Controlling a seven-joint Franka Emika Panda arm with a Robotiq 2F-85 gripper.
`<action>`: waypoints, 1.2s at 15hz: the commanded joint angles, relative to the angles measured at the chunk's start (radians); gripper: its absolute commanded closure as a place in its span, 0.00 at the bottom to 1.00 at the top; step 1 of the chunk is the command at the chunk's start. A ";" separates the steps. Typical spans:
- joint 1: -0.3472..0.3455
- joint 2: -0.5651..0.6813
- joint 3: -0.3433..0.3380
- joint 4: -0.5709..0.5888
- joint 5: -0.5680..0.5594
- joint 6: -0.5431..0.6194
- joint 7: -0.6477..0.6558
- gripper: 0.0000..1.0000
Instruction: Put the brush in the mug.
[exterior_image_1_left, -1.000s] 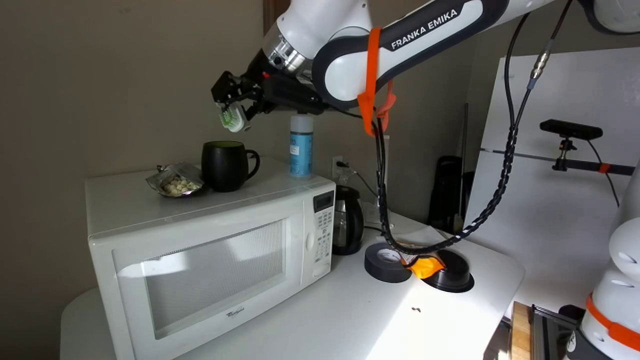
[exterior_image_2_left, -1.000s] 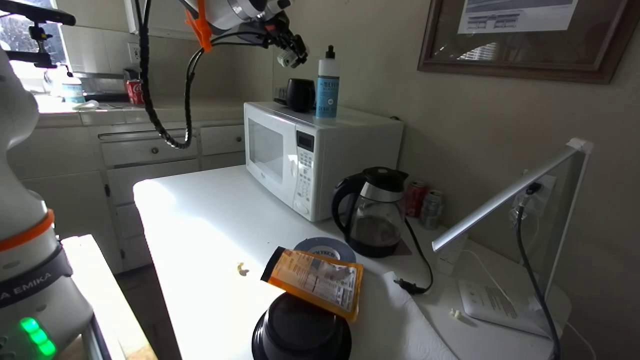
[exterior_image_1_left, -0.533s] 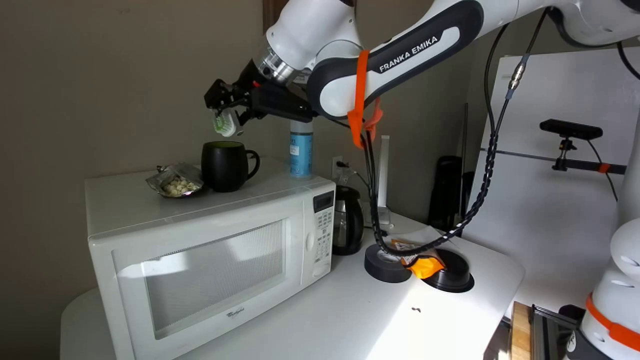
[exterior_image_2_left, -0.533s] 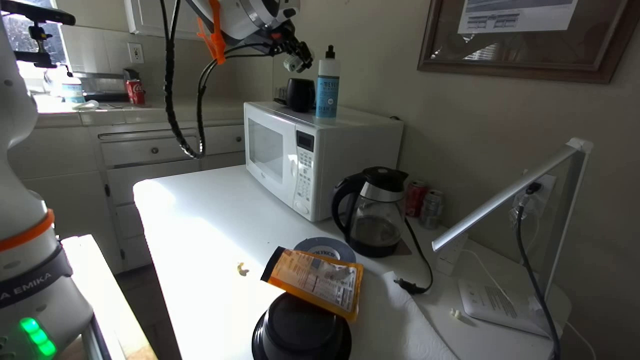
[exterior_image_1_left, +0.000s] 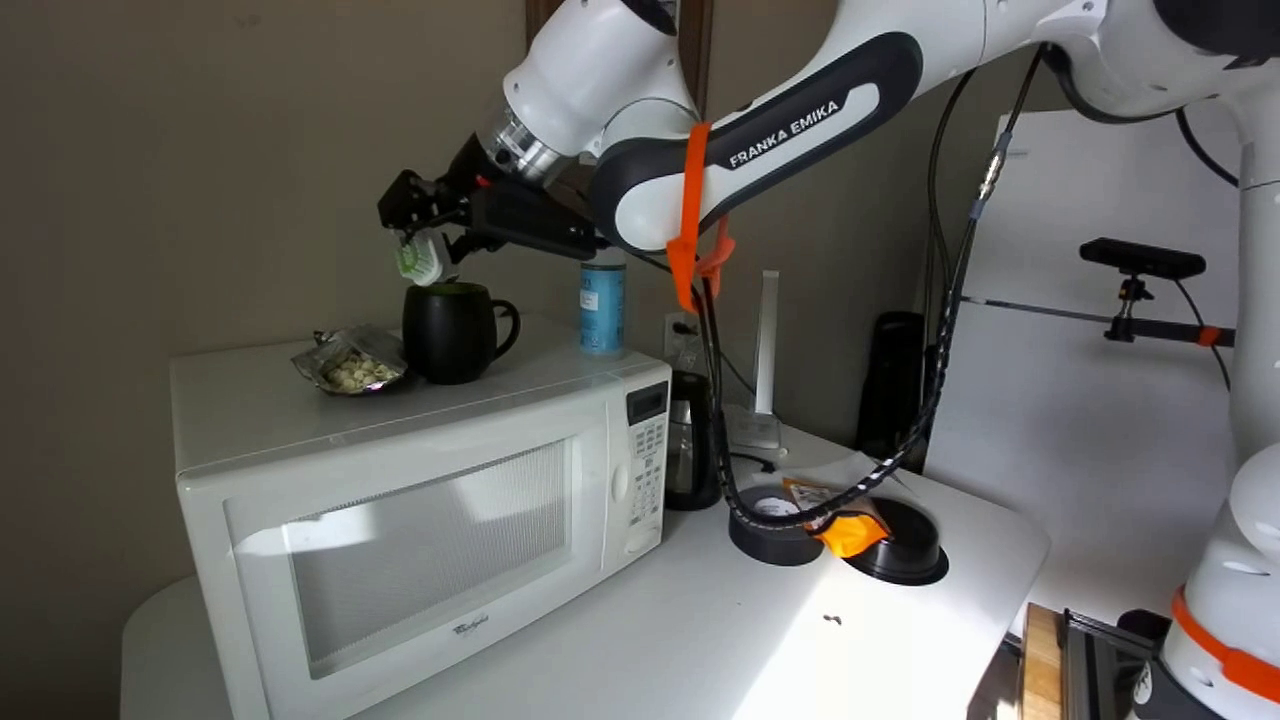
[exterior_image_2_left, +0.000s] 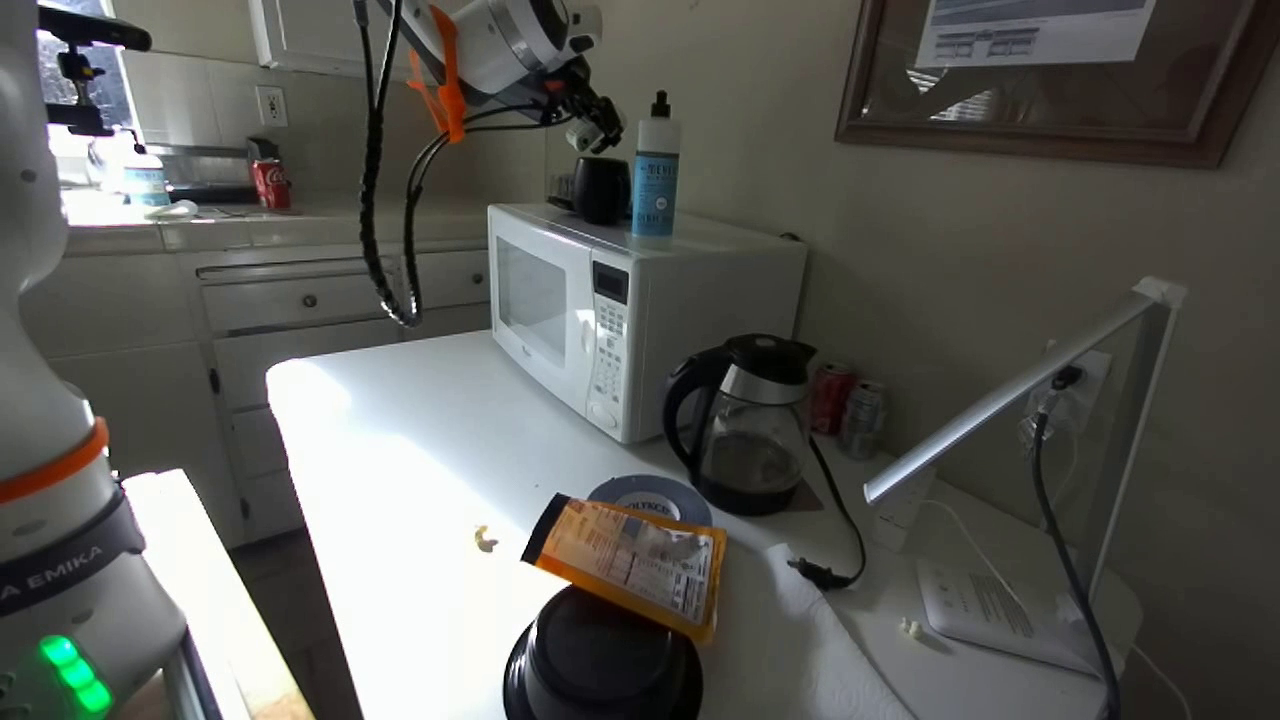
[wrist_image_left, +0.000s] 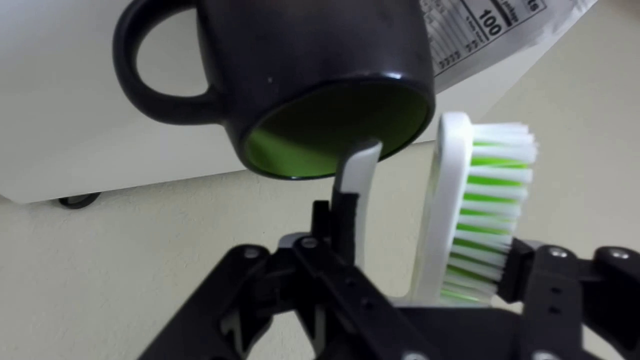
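At the near edge of the white worktop (exterior_image_2_left: 420, 520), in an exterior view, a round black bowl (exterior_image_2_left: 605, 650) sits rim down. An orange printed pouch (exterior_image_2_left: 630, 560) lies tilted against it, overlapping a flat grey roll of tape (exterior_image_2_left: 650, 490) just behind. Farther in, towards the right edge along the wall (exterior_image_2_left: 960, 230), stands a glass kettle (exterior_image_2_left: 750, 440) with black lid and handle; a red metal can (exterior_image_2_left: 832, 395) and a silver metal can (exterior_image_2_left: 862, 420) are positioned behind it.

A white boxy microwave (exterior_image_2_left: 715, 310) occupies the far right corner. On its top, nearest, is an upright blue-labelled plastic bottle (exterior_image_2_left: 655, 192) with a black nozzle. Beyond the bottle stands a black rounded mug (wrist_image_left: 315, 45) with one loop handle and a green interior — upright, mouth up.

Over the mug hangs the black two-fingered gripper (wrist_image_left: 430, 245). Its fingers (wrist_image_left: 345, 220) are grasping a white brush (wrist_image_left: 462, 215) with white and green bristles, one on the handle side, the other on the bristle side. The brush is held in the air at the mug's mouth, its pale handle end overlapping the opening in the wrist view — contact with the rim cannot be determined.

A silver foil packet (exterior_image_1_left: 378, 348) with pale contents lies just beside the mug, opposite the loop handle; whether touching, cannot tell. Past the far edge of the worktop: white drawers (exterior_image_2_left: 270, 305) under a pale counter (exterior_image_2_left: 330, 212).
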 joint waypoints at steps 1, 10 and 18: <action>0.025 0.025 -0.020 0.030 -0.032 -0.030 0.046 0.63; 0.021 0.012 -0.039 0.016 -0.013 -0.052 0.060 0.13; 0.023 -0.020 -0.053 0.007 -0.030 -0.047 0.132 0.00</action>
